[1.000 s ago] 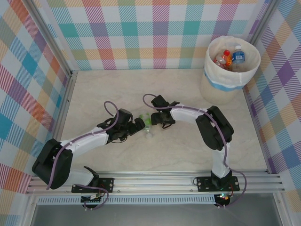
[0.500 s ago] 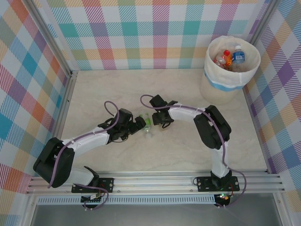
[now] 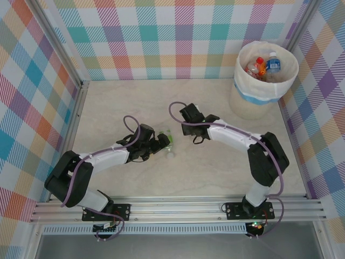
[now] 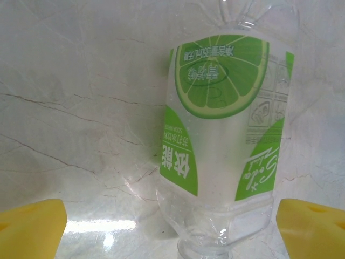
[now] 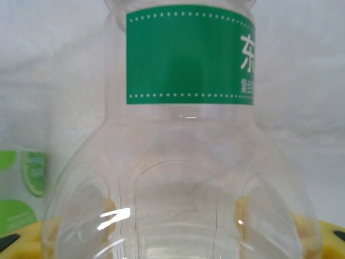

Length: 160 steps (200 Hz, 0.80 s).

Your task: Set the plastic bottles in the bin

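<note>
Near edge: both arm bases bolted to a metal rail [image 3: 178, 208]. Beyond it, a pale marbled surface [image 3: 215, 172].

The left arm [image 3: 108, 157] lies low, reaching right toward mid-surface. At its end the left fingers [image 4: 31, 225] are spread wide, yellow tips at either lower corner of the wrist view. Between them, apart from both, is the lime bottle [image 4: 226, 135]. It is clear plastic with a bright green label showing a lime slice. It lies on its side on the surface, neck toward the wrist, base pointing away. From above it sits just off the fingertips, a little left of centre.

The right arm [image 3: 237, 137] bends in from the right. Its wrist is a little beyond and to the right of the lime bottle. Here the right fingers [image 5: 326, 243] are closed in on the green-label bottle [image 5: 183, 162], which is clear with a dark green band and white lettering. Its wide body fills the gap, and yellow shows against and through the plastic on both sides. It is off the surface. The lime bottle shows low at the left behind it.

Far right corner: the bin [image 3: 245, 105], cream with a light blue band, upright, well apart from both arms. Inside are several bottles [image 3: 273, 63]. A red cap and a blue label can be made out; the rest is unclear.

Checked walls [image 3: 161, 38] on three sides.
</note>
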### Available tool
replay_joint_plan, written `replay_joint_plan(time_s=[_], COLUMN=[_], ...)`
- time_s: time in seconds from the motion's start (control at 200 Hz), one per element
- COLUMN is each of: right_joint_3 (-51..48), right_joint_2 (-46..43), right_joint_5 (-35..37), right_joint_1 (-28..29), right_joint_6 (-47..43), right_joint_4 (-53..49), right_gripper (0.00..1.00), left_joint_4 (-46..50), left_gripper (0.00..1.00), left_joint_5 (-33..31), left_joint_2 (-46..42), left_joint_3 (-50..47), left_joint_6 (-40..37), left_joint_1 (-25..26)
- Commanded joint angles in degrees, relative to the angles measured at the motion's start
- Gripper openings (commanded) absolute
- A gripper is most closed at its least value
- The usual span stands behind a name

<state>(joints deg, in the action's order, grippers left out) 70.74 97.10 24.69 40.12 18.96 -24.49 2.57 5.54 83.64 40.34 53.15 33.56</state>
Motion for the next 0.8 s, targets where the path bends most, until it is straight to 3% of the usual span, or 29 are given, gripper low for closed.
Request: replay_joint_plan(time_s=[0.0, 0.13, 0.365, 0.605, 0.795], right_joint_3=[0.70, 3.52, 10.18, 23.68, 35.45], right_joint_2=[-5.04, -9.75, -14.75, -11.41, -4.18], right_joint_5=[3.52, 2.28, -8.76, -16.18, -13.95], right_joint_1=[-2.34, -7.90, -22.09, -32.27, -39.43], right_joint_6=[-6.45, -11.13, -12.04, -13.07, -13.86], right_joint_4=[1.47, 1.79, 3.55, 0.38, -3.30], right_gripper=[0.54, 0.55, 0.54, 0.54, 0.55], left_joint_4=[-1.29, -1.20, -0.81, -0.81, -3.29], left_gripper=[1.00, 1.00, 1.00, 1.00, 1.00], left_joint_5=[0.96, 1.13, 0.74, -0.27, 1.45], left_joint_2=[0.65, 0.98, 0.37, -0.88, -0.85], left_joint_3=[1.67, 1.98, 1.59, 0.19, -0.47], left_joint_6=[0.63, 0.82, 1.16, 1.26, 0.72], left_joint_1=[-0.60, -0.69, -0.69, -1.04, -1.31])
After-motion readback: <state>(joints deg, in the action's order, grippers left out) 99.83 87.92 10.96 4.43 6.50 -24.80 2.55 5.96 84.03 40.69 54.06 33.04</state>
